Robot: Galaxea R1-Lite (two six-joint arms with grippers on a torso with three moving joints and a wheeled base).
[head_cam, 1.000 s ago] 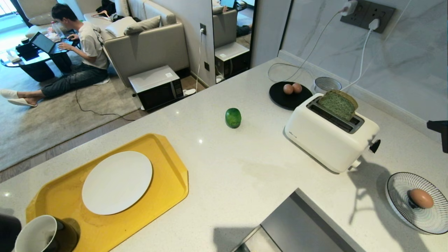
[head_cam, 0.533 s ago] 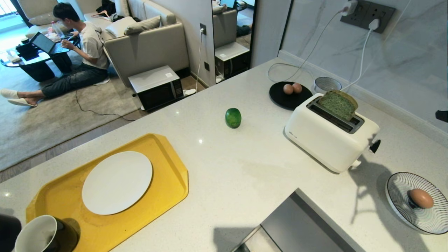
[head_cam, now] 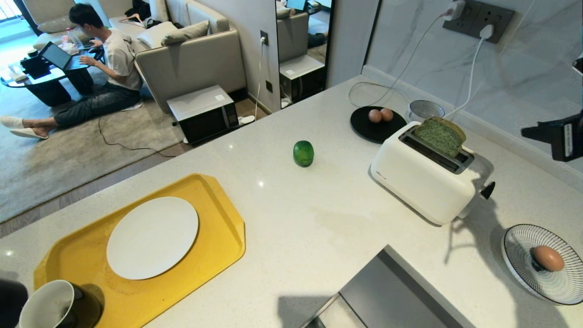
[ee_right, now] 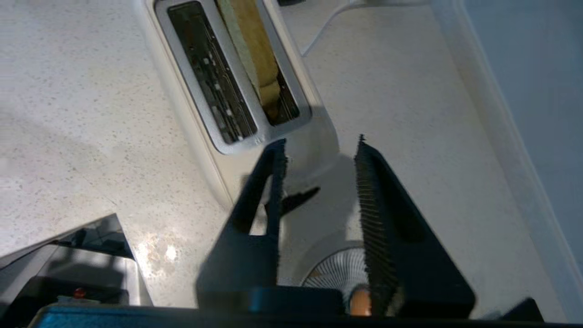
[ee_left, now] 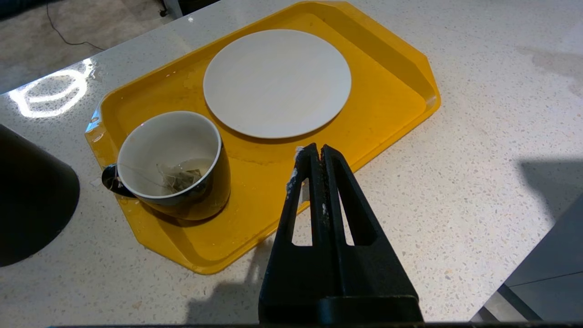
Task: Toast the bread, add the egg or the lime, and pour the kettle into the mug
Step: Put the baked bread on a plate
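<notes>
Our right gripper (ee_right: 321, 155) hangs above the toaster (head_cam: 428, 175), jaws parted, empty. Bread (head_cam: 439, 134) sits in its slot at eleven o'clock. Our left gripper (ee_left: 314, 157) is clenched, empty.

- Left gripper (ee_left: 315, 152): two matte black wedge fingers with triangular cut-outs, flecked white at the tips.
- Right gripper (ee_right: 321, 146): black fingers with ribbed inner pads; a white label is seen at the head view's right edge.

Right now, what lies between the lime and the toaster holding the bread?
Nothing: in the head view only bare white countertop separates the lime from the toaster, whose far slot holds the bread.
</notes>
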